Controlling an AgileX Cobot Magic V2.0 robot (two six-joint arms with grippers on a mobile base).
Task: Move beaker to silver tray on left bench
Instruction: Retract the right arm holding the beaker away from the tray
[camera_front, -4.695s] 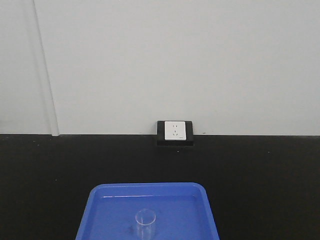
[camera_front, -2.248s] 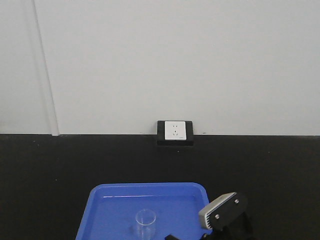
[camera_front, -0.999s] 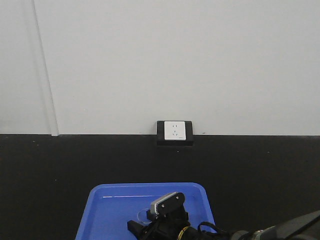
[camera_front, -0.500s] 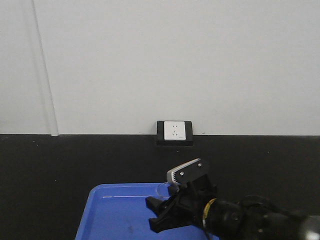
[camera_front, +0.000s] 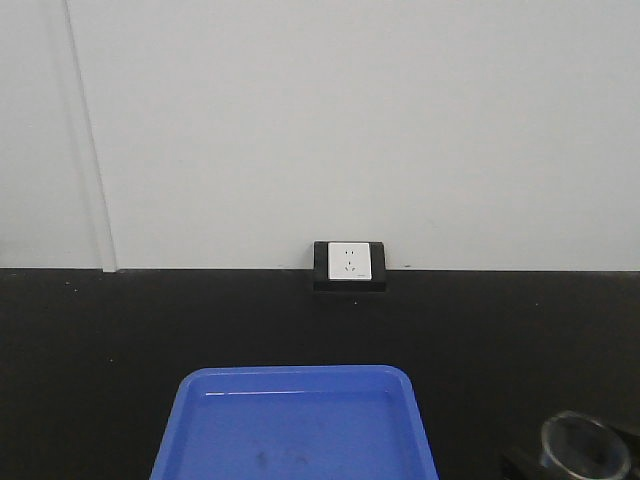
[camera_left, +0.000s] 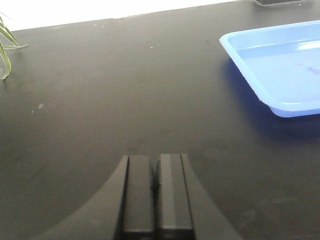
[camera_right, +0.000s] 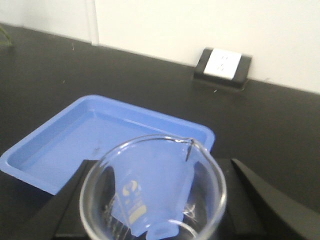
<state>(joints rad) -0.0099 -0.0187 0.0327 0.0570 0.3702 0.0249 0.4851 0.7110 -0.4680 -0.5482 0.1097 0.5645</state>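
Glass beaker (camera_right: 150, 175) stands upright, clamped between the right gripper's (camera_right: 157, 205) fingers, outside the blue tray (camera_front: 300, 430) at its four o'clock. Left gripper (camera_left: 156, 195) is pinched together on nothing, over the black worktop (camera_left: 100, 100).

I read the beaker (camera_right: 150, 200) as clear smooth glass, shiny at the rim. Blue tray (camera_front: 300, 425): plastic, glossy, w/ light streaks. Worktop (camera_front: 100, 340): black, matt, some dust specks. Wall (camera_front: 350, 120): white, matt, smooth. Left gripper (camera_left: 155, 167) is black, dull finish.
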